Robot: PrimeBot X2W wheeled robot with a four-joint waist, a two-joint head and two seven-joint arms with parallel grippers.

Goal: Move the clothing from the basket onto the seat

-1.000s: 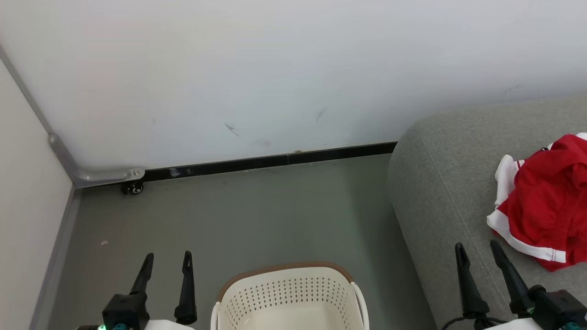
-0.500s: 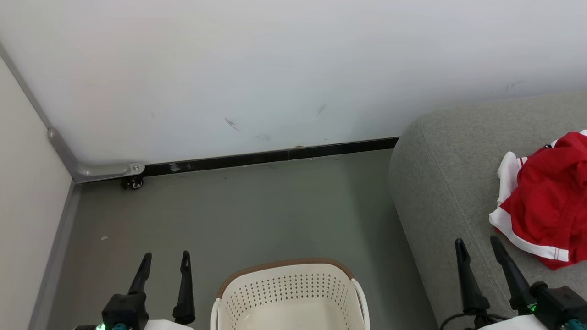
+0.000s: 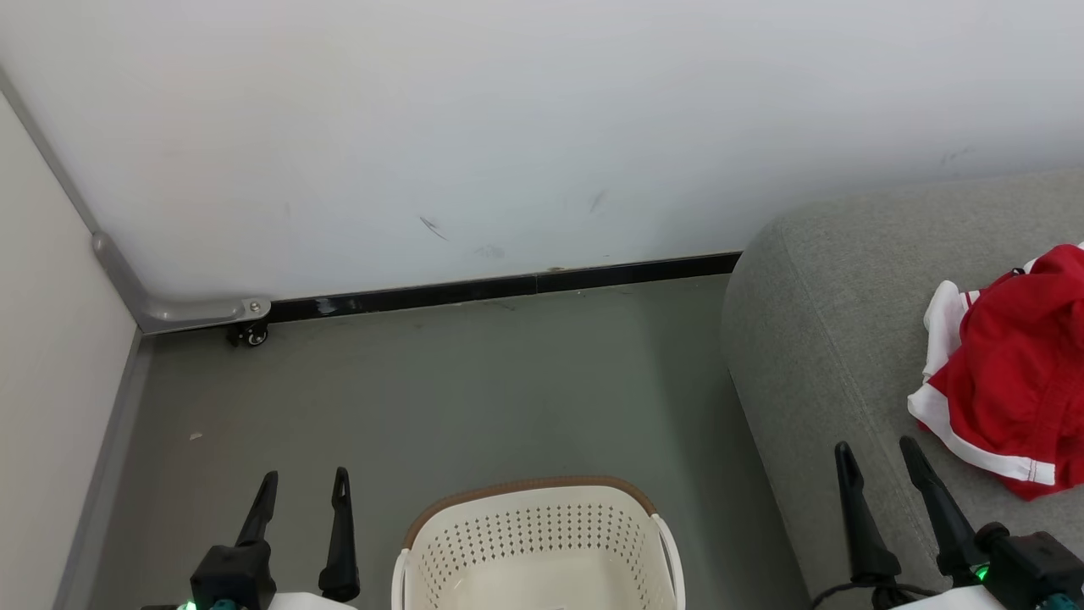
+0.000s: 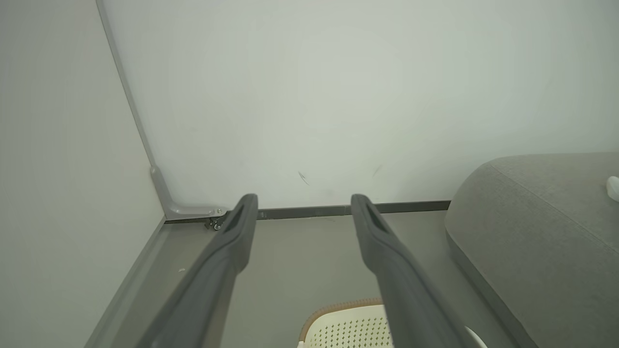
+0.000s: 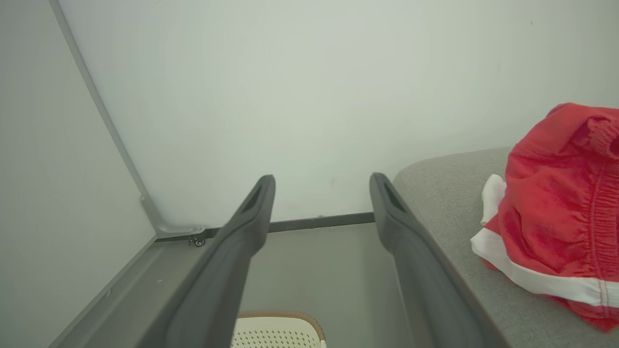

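Bright red sports clothing (image 3: 1008,381) with white stripe trim lies bunched on light grey woven cushion seat (image 3: 813,339), right of cream-white perforated plastic basket (image 3: 533,532) with brown rim. Any print on fabric too small for you to read. Your left hand (image 3: 305,474), right hand (image 3: 874,445): fingers spread, empty.

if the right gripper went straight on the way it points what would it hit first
Likely the white wall just above the baseboard, though the right gripper may graze the seat on the way.

Head view shifted slightly: black skirting (image 3: 508,288) and basket (image 3: 529,486) a touch higher in frame, seat (image 3: 804,356) and clothing (image 3: 1008,381) a touch further right.
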